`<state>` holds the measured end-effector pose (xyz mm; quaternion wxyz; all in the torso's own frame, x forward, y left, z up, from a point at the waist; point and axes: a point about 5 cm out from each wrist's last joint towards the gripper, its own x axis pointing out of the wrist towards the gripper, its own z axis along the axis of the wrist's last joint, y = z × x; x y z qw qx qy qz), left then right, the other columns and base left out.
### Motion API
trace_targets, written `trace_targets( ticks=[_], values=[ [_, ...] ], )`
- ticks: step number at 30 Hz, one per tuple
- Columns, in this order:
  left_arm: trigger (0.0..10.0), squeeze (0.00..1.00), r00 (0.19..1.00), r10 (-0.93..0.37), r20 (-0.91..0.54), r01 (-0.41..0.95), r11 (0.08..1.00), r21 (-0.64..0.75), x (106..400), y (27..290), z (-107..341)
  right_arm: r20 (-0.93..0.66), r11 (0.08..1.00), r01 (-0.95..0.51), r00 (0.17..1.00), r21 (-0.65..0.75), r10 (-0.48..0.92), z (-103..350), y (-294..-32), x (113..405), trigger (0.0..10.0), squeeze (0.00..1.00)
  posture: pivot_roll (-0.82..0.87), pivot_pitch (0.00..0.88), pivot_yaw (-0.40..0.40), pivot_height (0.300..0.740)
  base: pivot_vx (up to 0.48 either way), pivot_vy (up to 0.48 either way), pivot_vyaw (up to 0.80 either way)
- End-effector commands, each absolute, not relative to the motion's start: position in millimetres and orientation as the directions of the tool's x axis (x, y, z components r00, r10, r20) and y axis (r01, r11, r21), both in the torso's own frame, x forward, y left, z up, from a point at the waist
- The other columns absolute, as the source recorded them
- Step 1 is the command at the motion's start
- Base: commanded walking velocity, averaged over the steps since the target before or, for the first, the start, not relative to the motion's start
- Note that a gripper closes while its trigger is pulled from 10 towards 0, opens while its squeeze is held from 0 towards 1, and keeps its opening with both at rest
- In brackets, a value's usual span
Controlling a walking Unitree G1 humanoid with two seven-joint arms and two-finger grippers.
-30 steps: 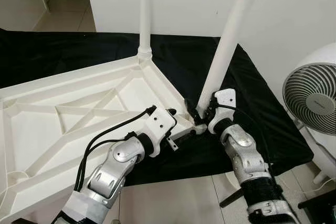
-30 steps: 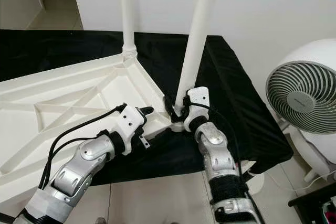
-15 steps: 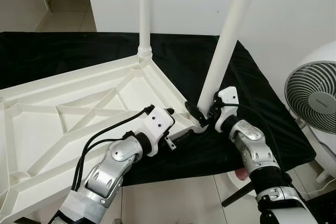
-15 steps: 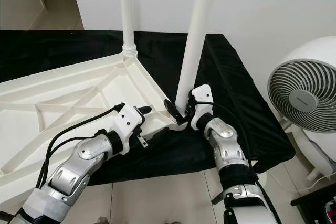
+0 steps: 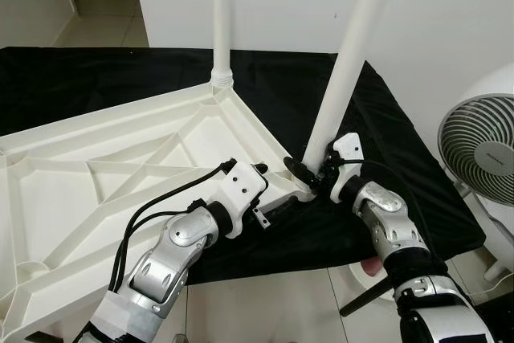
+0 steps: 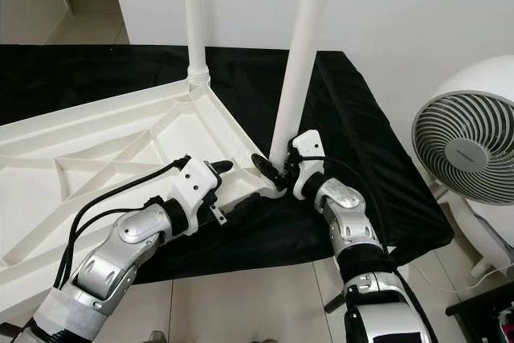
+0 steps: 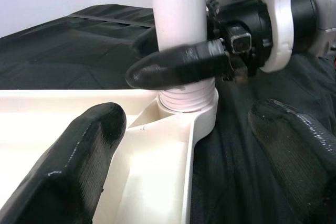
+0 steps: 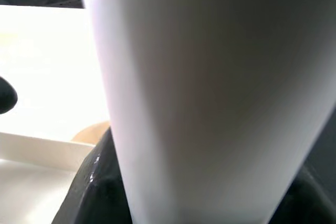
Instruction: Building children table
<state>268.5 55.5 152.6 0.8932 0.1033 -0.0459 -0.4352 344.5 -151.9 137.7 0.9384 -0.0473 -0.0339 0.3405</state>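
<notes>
The white plastic tabletop (image 5: pixel 120 174) lies upside down on a black cloth (image 5: pixel 377 158), its underside a smooth moulded shell braced by raised ribs that cross in triangles. At its near right corner a round white leg (image 5: pixel 345 78) stands in a ribbed, threaded collar, leaning a little to the right as it rises; a second white leg (image 5: pixel 222 14), a slimmer-looking tube, stands upright in the far corner socket. The right gripper (image 5: pixel 309 174) is clamped on the base of the leaning leg, one glossy black finger (image 7: pixel 173 66) lying across the tube just above the threads, the other behind it. The left gripper (image 7: pixel 189 150) hovers at the tabletop's near edge beside that same corner, its two rounded black fingers spread wide with the corner rim between them, gripping nothing. The cloth is matte and creased, draped over the right-hand end of the surface beneath it. Further right stands a white round fan (image 5: pixel 482 158) with a spiral wire grille, on a pale tiled floor (image 5: pixel 265 311).
</notes>
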Motion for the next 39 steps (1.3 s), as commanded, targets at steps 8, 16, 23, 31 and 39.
trace_targets(
  ticks=[8, 16, 23, 31, 39],
  values=[
    [10.0, 0.0, 0.559, -0.829, -0.023, 0.812, 0.541, 0.22, 267, 50, 151, 0.023, 0.761, -0.639, 0.764, -0.112, 0.645, 135, -153, 344, 5.0, 0.0, 0.15, 0.024, -0.066, 0.74, 0.0, 0.0, 0.0],
    [10.0, 0.0, 0.553, -0.833, -0.027, 0.816, 0.535, 0.217, 265, 48, 149, 0.018, 0.794, -0.599, 0.797, -0.103, 0.603, 128, -151, 340, 10.0, 0.0, 0.14, 0.019, -0.07, 0.74, 0.0, 0.0, 0.0],
    [10.0, 0.0, 0.55, -0.834, -0.033, 0.821, 0.533, 0.206, 262, 47, 145, 0.008, 0.93, -0.364, 0.931, -0.051, 0.365, 115, -147, 335, 10.0, 0.0, 0.14, 0.016, -0.076, 0.74, 0.0, 0.0, 0.0],
    [10.0, 0.0, 0.543, -0.839, -0.037, 0.826, 0.526, 0.205, 261, 45, 144, 0.003, 0.996, -0.083, 0.997, 0.029, 0.083, 110, -141, 325, 10.0, 0.0, 0.13, 0.009, -0.076, 0.74, 0.0, 0.0, 0.0],
    [10.0, 0.0, 0.534, -0.845, -0.038, 0.832, 0.516, 0.205, 261, 44, 143, 0.011, 0.995, 0.045, 0.999, 0.094, -0.046, 113, -123, 313, 10.0, 0.0, 0.13, 0.007, -0.077, 0.74, 0.0, 0.0, 0.0]
  ],
)
